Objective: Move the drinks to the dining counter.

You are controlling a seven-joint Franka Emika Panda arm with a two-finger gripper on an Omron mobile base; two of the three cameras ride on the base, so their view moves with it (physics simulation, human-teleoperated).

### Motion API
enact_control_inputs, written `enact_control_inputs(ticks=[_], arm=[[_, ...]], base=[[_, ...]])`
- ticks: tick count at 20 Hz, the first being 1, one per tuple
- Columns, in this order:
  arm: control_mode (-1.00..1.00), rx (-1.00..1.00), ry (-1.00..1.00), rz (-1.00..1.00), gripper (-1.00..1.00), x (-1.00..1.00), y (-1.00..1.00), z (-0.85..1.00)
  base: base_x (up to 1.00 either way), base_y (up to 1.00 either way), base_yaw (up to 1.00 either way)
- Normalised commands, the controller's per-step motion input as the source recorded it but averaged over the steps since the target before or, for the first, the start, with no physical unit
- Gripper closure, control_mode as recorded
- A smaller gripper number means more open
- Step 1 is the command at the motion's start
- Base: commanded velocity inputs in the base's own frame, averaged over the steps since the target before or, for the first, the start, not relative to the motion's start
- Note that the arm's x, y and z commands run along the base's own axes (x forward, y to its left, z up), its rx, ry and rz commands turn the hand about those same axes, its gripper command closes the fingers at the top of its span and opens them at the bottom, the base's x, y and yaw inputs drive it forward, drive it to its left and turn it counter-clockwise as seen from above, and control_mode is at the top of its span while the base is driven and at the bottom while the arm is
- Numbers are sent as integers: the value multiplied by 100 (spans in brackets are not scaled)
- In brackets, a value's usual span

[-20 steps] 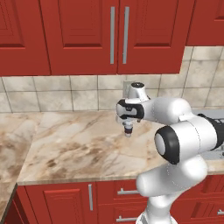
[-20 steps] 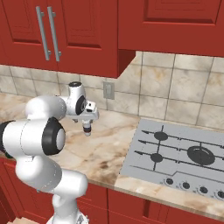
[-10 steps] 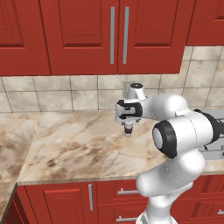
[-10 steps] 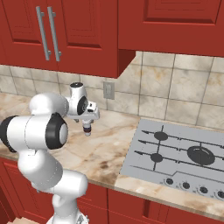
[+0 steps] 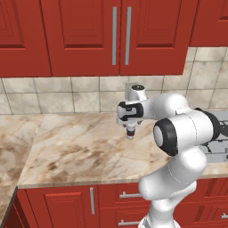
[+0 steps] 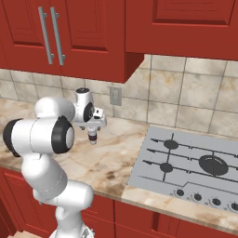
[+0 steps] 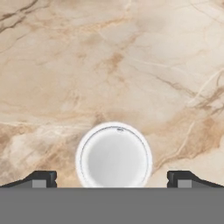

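Still, open hand (image 7: 113, 179) hovers over white container (image 7: 114, 155)

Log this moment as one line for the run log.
hand: open, hanging over marble worktop | white container: upright on worktop, between the fingertips, not gripped | stovetop: beside | step: grasp not yet made

The arm folds forward at mid-height, its wrist turned straight down. The gripper (image 7: 112, 179) points downward, its two fingertips (image 7: 43, 178) spread fully apart.
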Motion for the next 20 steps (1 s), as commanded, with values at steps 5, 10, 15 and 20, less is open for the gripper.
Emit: enact_control_inputs(ticks=[5, 10, 15, 20], arm=[[-100, 0, 0, 0, -100, 5, 0, -7], [-100, 0, 1, 0, -100, 4, 0, -6], [-100, 0, 2, 0, -100, 2, 0, -4], [-100, 0, 2, 0, -100, 0, 0, -7]], base=[[0, 0, 0], [0, 0, 0], [0, 0, 0], [0, 0, 0]])
